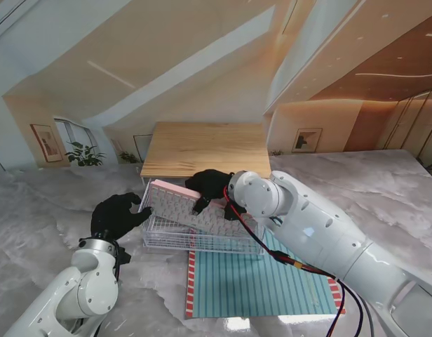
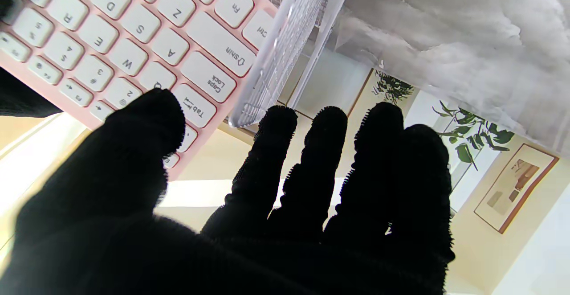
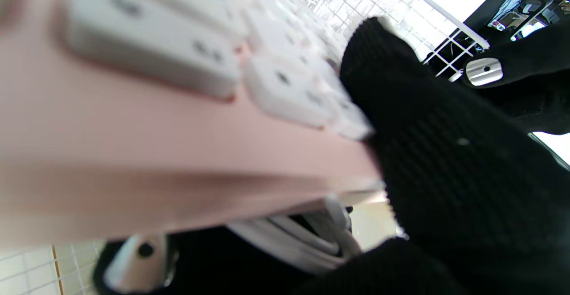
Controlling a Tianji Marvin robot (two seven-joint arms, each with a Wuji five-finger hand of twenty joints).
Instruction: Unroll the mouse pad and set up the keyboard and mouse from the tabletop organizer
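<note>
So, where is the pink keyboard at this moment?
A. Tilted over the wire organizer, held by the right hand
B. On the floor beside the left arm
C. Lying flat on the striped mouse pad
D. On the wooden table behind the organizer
A: in the stand's view the pink keyboard sits tilted over the wire organizer, with the right hand closed on its far edge, while the striped mouse pad lies bare nearer to me.

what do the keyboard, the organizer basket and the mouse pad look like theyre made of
Keyboard: seemingly plastic, matte pink body with white printed keycaps. Organizer basket: thin white wire mesh, likely coated metal, judging by its open grid. Mouse pad: looks like soft fabric or rubber; flat teal striped sheet with red-and-white edges.
</note>
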